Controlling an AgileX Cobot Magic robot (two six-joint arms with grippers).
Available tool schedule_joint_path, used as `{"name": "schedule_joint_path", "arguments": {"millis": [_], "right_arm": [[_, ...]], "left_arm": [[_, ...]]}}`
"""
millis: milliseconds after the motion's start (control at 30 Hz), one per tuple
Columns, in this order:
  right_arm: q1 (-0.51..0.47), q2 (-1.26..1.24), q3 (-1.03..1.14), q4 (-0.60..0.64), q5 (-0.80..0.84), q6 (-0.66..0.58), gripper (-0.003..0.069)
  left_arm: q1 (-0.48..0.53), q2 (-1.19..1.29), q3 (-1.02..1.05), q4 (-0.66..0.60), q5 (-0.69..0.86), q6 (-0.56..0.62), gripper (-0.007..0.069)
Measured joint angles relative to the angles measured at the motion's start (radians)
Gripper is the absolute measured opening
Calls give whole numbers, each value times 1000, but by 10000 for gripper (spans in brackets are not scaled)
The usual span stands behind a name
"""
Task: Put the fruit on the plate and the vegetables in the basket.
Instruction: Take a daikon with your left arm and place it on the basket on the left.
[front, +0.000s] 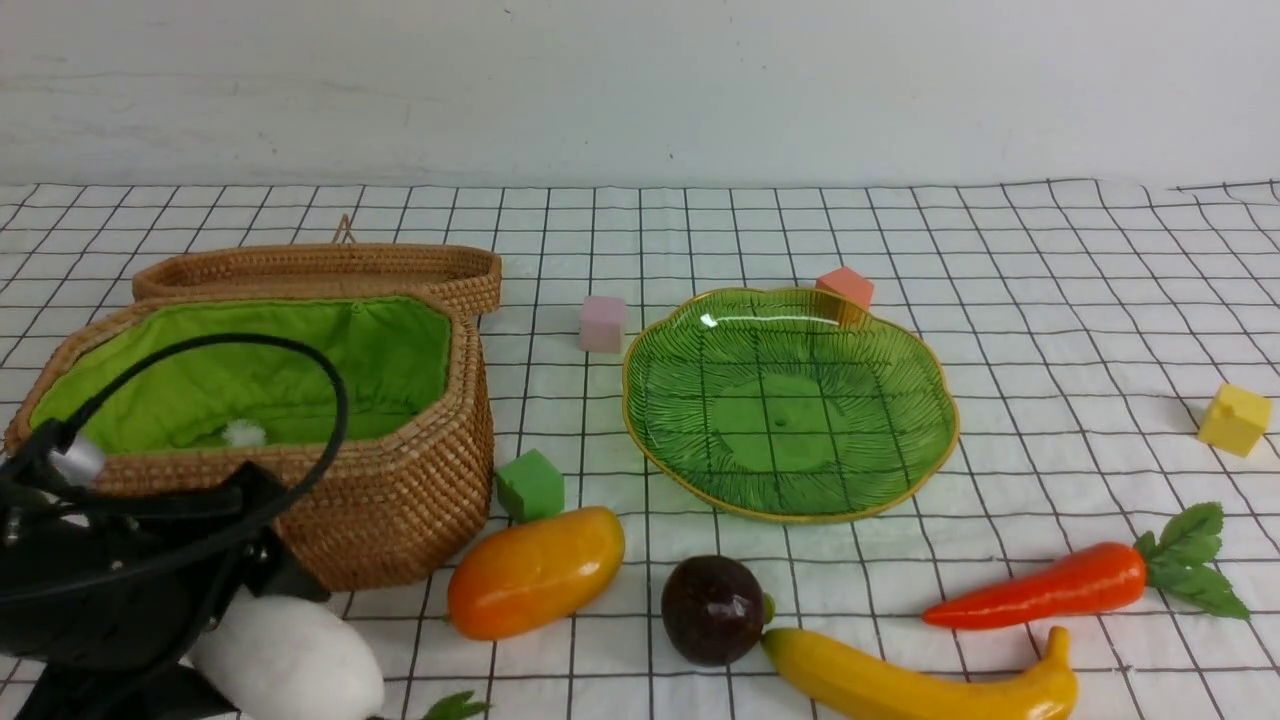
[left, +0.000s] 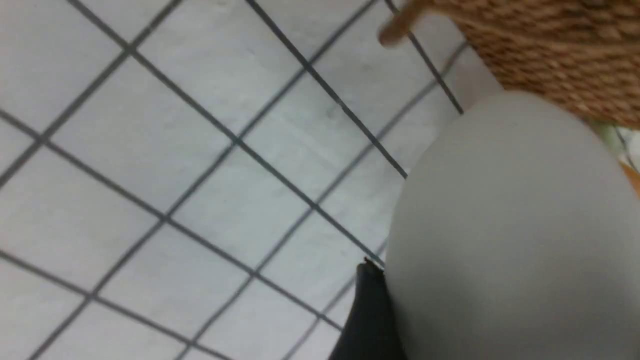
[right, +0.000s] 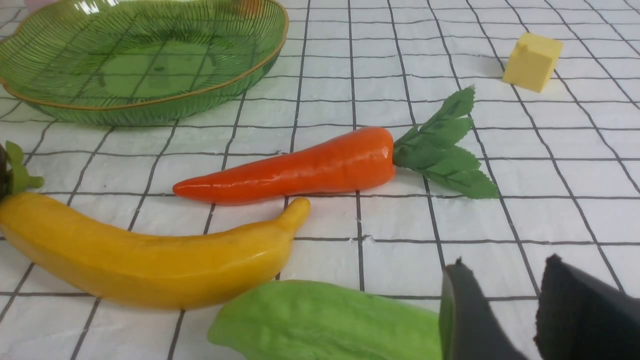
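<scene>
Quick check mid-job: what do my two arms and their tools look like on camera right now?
The left arm is a bulky matte black body with a thin black cable looping off it and a silver connector. Its one visible finger is slim and black. The right tool has two black wedge-shaped fingers with pointed tips. No markings show.

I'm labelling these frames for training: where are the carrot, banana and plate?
carrot (right: 300, 170), right wrist view, middle of the orange body
banana (right: 140, 260), right wrist view, middle of its body
plate (front: 790, 420), front view, bare centre of the dish
</scene>
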Motion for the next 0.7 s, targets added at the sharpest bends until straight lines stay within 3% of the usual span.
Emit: {"name": "schedule_joint_path", "arguments": {"millis": [167, 333, 467, 700], "right_arm": [[0, 0, 0, 0, 0, 0, 243], [0, 0, 0, 0, 0, 0, 243], [0, 0, 0, 0, 0, 0, 243], [0, 0, 0, 0, 0, 0, 243]], "left_arm": [[0, -181, -14, -36, -8, -49, 540], [12, -214, -94, 30, -190, -180, 540], [71, -44, -228, 104, -241, -214, 540], [123, 208, -392, 77, -193, -217, 540]]}}
